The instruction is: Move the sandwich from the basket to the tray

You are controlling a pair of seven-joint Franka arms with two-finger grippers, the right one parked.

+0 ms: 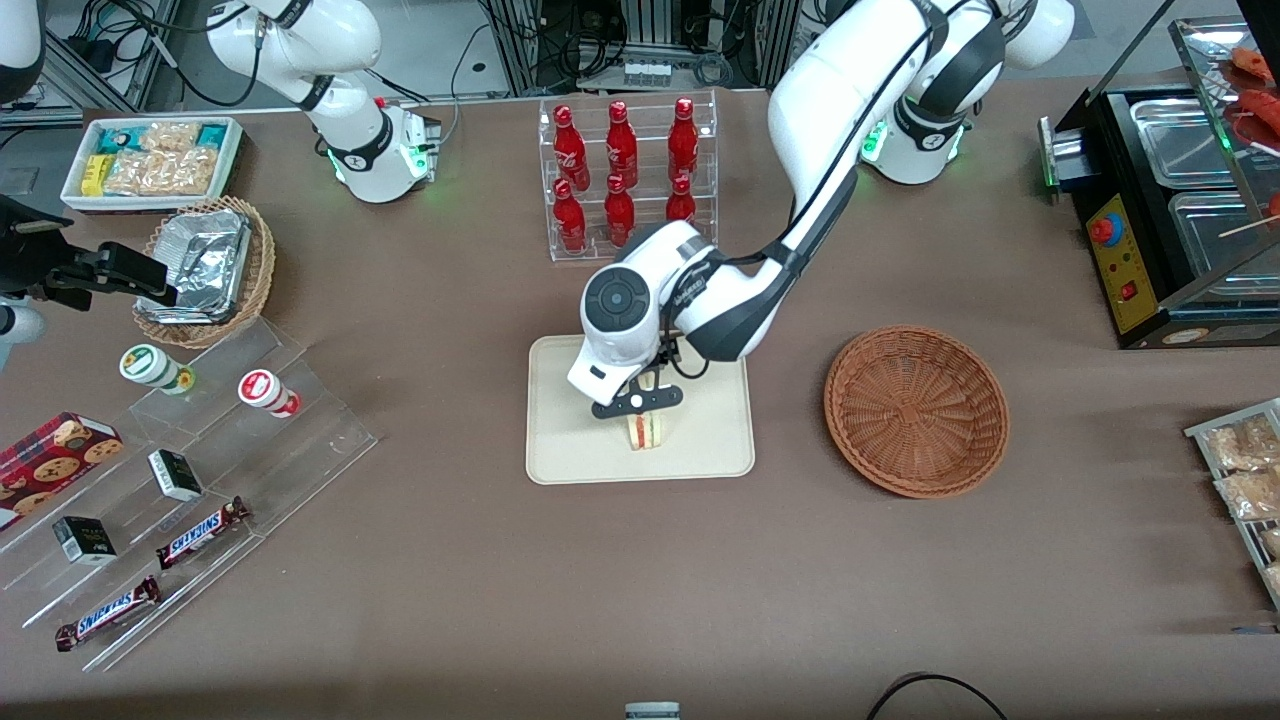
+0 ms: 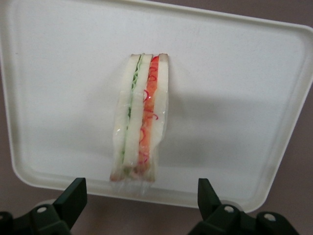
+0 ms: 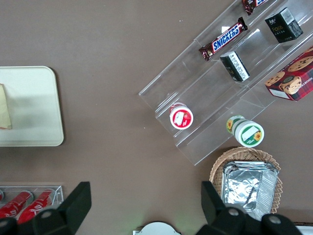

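Sandwich (image 2: 141, 117), a plastic-wrapped triangular wedge of white bread with green, pink and red filling layers, stands on its edge on the flat cream rectangular tray (image 1: 720, 440), near its middle. Left arm's gripper (image 1: 640, 402) hangs directly above it, fingers (image 2: 73, 196) spread wide, touching nothing. Round reddish-brown wicker basket (image 1: 916, 410) sits empty at the tray's 3 o'clock in the front view

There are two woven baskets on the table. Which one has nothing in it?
The reddish-brown basket beside the tray holds nothing. The lighter wicker basket holds crumpled foil. The gripper, jaws open, hovers above the sandwich on the tray.
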